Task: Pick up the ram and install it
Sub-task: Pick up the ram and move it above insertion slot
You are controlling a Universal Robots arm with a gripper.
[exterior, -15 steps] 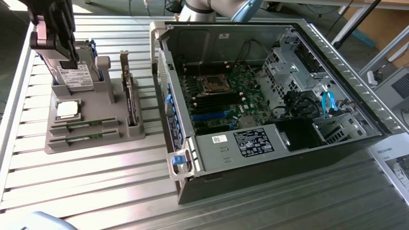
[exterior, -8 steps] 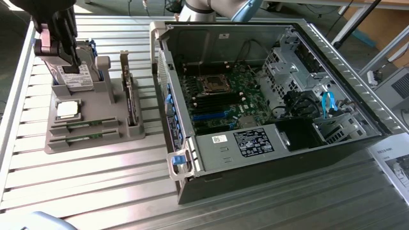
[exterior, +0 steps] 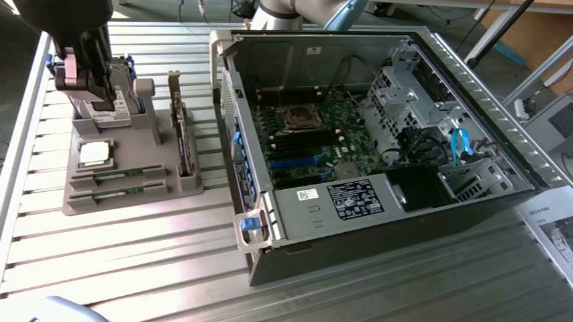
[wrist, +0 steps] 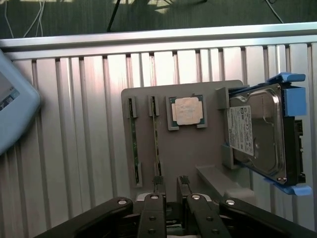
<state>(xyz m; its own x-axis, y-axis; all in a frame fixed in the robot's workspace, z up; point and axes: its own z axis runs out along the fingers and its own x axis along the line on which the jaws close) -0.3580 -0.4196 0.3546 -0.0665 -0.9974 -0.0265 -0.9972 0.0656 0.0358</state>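
Fingers (wrist: 157, 181) standing apart, gripping nothing, hanging just above holder (wrist: 198, 153) on tabletop (wrist: 74, 129). Ram (wrist: 156, 136) sitting edge-up in holder slot, beside second stick (wrist: 132, 144). Likely handling light, stiff, thin, fragile; pinching flat faces mid-length seeming safest.

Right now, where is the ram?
The ram lies as two sticks in side-by-side slots of the gray holder, next to the processor chip, on the exterior view's left, outside the open computer case.
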